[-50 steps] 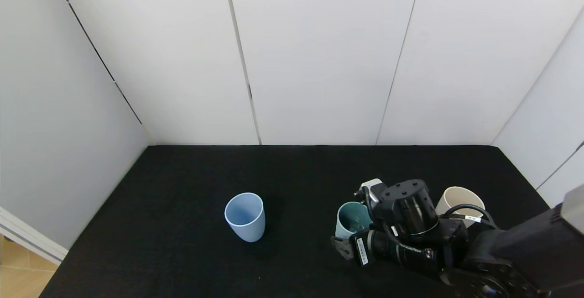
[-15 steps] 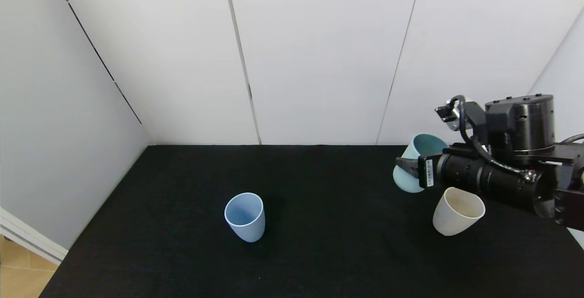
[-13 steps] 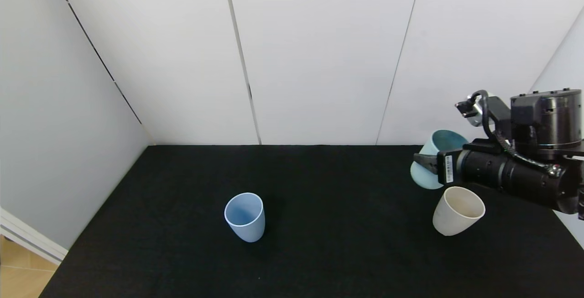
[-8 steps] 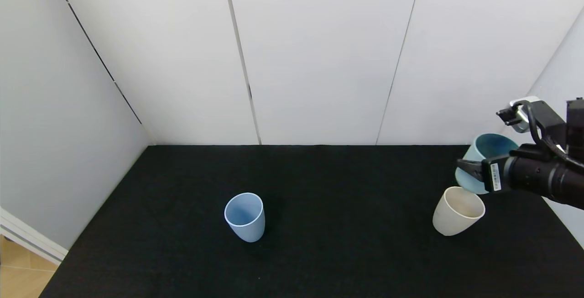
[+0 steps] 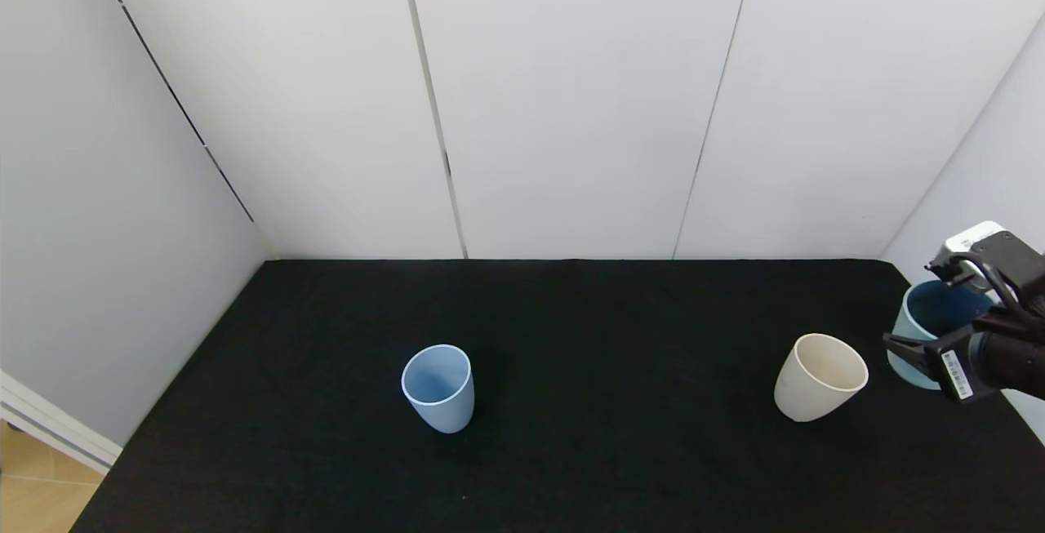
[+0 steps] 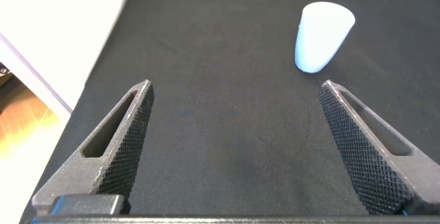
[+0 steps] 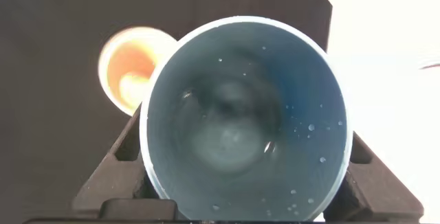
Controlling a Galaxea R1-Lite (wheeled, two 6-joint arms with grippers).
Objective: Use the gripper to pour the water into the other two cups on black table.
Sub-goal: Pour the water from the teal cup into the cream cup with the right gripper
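Here the right gripper (image 5: 918,353) clamps the teal cup (image 5: 927,329) at the table's (image 5: 571,435) right edge, beside the beige cup (image 5: 819,376); light, stiff and smooth-walled, it probably holds best mid-wall, while the left gripper (image 6: 234,148) stays parked, fingers spread.

Two cups are stood on the black table (image 5: 571,451): one cup (image 5: 438,388) left of centre, the other cup (image 5: 819,376) well apart at its 3 o'clock. A third cup (image 5: 927,325) is held just beside the latter, at its 2 o'clock, in the right gripper (image 5: 918,349), near the table's right edge.
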